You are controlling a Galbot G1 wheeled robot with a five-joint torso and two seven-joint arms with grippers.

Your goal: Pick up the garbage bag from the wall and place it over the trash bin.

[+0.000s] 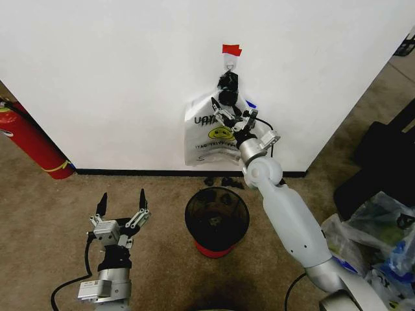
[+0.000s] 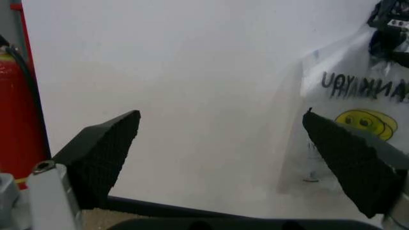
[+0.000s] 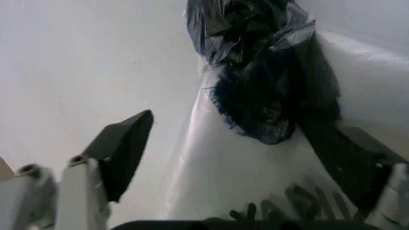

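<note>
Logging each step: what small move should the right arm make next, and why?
Probably close the right pincer on the thin translucent-white plastic bag: its fingers stand open around the bag's dark bunched top, which hangs from the wall hook.

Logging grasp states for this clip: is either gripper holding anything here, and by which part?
Nothing is held. The right gripper is open against the upper part of the garbage bag on the wall, fingers not closed on it. The left gripper is open and empty, raised in the air.
</note>
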